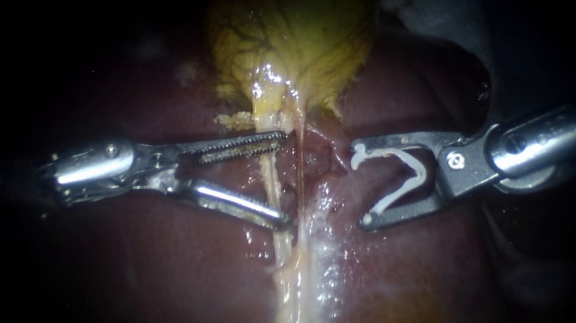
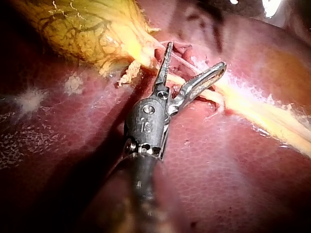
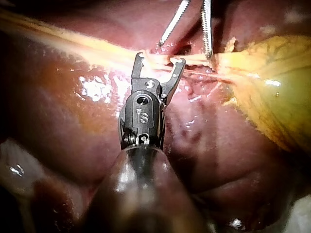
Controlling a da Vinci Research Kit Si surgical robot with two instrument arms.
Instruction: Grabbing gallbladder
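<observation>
Liver, dark red and wet, fills nearly the whole endoscope view and lies under everything else. The gallbladder sits at the top centre of the frame, yellow with dark branching lines. It narrows downward into a glistening neck just above the level of my two instruments. I am not gripping it: neither instrument touches its yellow body.

My left instrument comes in from the left edge at mid-height. Its toothed jaws are spread wide and hold nothing. The upper jaw reaches to just below the gallbladder's neck, and the lower jaw angles down toward the centre of the frame. In the left wrist view the same jaws gape, with the gallbladder beside the nearer jaw.

My right instrument enters from the right edge at about the same height, its tips well short of the midline. Its jaws also stand far apart, but a clip is seated between them and touches both.

A pale tube runs from the neck down the middle of the frame and passes through the gap between my left jaws. A thin reddish strand lies just to its right.

The white clip is open, its two arms lying along the right jaws' inner faces.
</observation>
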